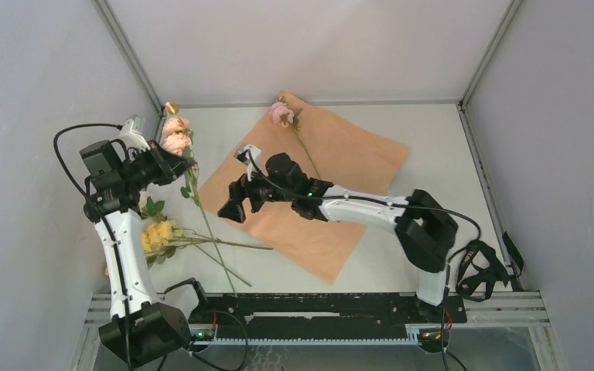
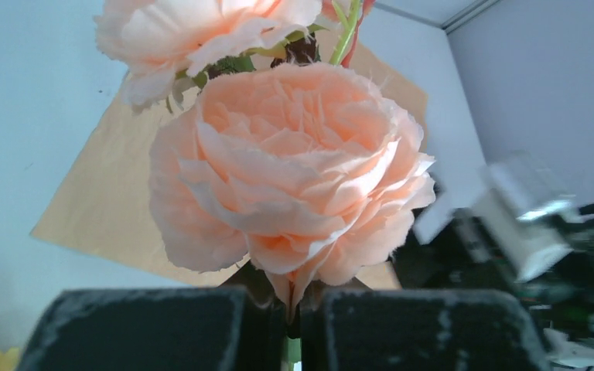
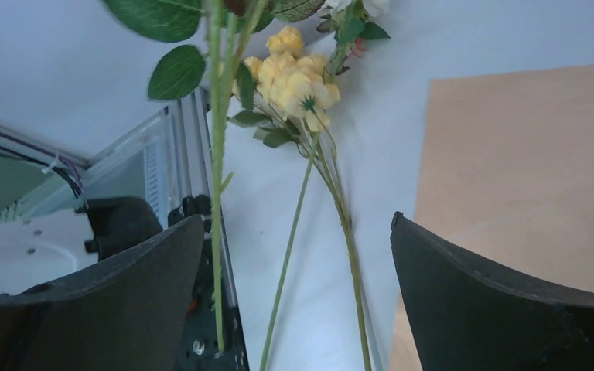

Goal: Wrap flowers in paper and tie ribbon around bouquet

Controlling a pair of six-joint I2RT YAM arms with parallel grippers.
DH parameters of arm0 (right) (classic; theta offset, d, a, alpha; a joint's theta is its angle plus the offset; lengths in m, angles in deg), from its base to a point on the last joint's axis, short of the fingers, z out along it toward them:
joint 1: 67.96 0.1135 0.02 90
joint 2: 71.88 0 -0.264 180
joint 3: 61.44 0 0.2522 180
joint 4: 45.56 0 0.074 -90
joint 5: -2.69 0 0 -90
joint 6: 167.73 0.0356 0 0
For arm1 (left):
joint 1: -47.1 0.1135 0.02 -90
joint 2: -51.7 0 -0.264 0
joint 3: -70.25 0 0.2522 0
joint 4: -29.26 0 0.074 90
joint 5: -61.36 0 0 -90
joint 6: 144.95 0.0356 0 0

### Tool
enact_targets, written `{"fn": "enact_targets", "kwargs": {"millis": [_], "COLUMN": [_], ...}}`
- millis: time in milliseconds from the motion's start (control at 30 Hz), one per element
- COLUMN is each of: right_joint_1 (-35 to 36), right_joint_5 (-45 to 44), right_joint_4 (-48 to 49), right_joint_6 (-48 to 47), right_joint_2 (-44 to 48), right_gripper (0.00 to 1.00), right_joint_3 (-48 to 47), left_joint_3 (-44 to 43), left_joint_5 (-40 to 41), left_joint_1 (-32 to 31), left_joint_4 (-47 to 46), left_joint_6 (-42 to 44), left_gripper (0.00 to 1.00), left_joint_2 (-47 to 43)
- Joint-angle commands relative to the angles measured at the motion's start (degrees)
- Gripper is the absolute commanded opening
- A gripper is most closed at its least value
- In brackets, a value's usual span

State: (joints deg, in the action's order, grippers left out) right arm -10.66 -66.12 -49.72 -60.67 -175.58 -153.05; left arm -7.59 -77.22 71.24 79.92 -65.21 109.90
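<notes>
Flowers (image 1: pixel 160 234), yellow, thin-stemmed, lying lower left, ruffled peach rose (image 1: pixel 176 142) pinched by its stem in the closed left gripper (image 1: pixel 172 164), right gripper (image 1: pixel 232 207) spread wide over the left edge of matte peach paper (image 1: pixel 348 158), pink bloom (image 1: pixel 281 113) at its top corner.

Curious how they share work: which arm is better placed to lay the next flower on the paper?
Probably left. The left hand is shut on the stem of the peach flower, held beside the paper. The right hand hangs open over the paper's edge, holding nothing.
</notes>
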Motion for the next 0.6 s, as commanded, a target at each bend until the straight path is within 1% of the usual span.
{"fn": "enact_targets", "kwargs": {"millis": [0, 100, 167, 200, 233, 267, 300, 333, 367, 400, 433, 467, 567], "right_joint_1": [2.1, 3.7, 3.9, 3.8, 3.6, 3.4, 3.2, 2.8, 2.5, 2.2, 2.1, 2.1, 2.1], "right_joint_5": [4.1, 3.1, 2.7, 3.4, 4.3, 4.7, 5.0, 5.4, 5.8, 6.0, 6.1, 6.4, 6.3], "right_joint_4": [12.8, 9.1, 8.4, 8.7, 9.0, 9.0, 8.6, 8.4, 8.5, 8.7, 8.8, 8.7, 7.8], "right_joint_6": [8.0, 8.1, 9.0, 9.6, 10.0, 10.2, 10.3, 10.4, 10.6, 10.9, 11.0, 10.8, 10.2], "right_joint_2": [-7.7, -13.4, -15.7, -16.3, -16.6, -16.5, -16.3, -16.1, -15.8, -15.5, -15.2, -15.2, -15.7], "right_gripper": [1.00, 0.99, 0.94, 0.87, 0.67, 0.55, 0.47, 0.48, 0.55, 0.65, 0.71, 0.74, 0.71], "right_joint_3": [-6.0, -12.8, -15.6, -16.0, -16.2, -16.2, -16.2, -16.0, -15.7, -15.4, -15.2, -15.2, -15.6], "left_joint_3": [1.1, 1.7, 1.8, 1.8, 1.8, 1.7, 1.6, 1.6, 1.6, 1.9, 2.3, 2.7, 2.9], "left_joint_5": [-3.1, -3.1, -3.1, -2.8, -2.1, -1.2, 0.2, 1.5, 2.6, 3.4, 3.6, 3.6, 2.8], "left_joint_1": [-1.6, -2.1, -2.1, -2.1, -2.1, -2.1, -2.1, -2.1, -2.1, -2.0, -2.0, -2.1, -2.1], "left_joint_4": [-6.5, -8.2, -8.6, -8.4, -8.1, -7.5, -7.0, -6.5, -6.4, -6.6, -7.5, -8.6, -9.6], "left_joint_6": [-7.7, -9.9, -10.5, -10.5, -10.1, -9.5, -9.1, -8.6, -8.6, -8.7, -9.1, -9.8, -10.4], "left_gripper": [0.00, 0.00, 0.00, 0.00, 0.00, 0.00, 0.00, 0.00, 0.00, 0.00, 0.00, 0.00, 0.00], "left_joint_2": [-0.7, -0.6, -0.5, -0.5, -0.4, -0.3, 0.0, 0.3, 0.6, 0.9, 1.0, 1.0, 1.1]}}
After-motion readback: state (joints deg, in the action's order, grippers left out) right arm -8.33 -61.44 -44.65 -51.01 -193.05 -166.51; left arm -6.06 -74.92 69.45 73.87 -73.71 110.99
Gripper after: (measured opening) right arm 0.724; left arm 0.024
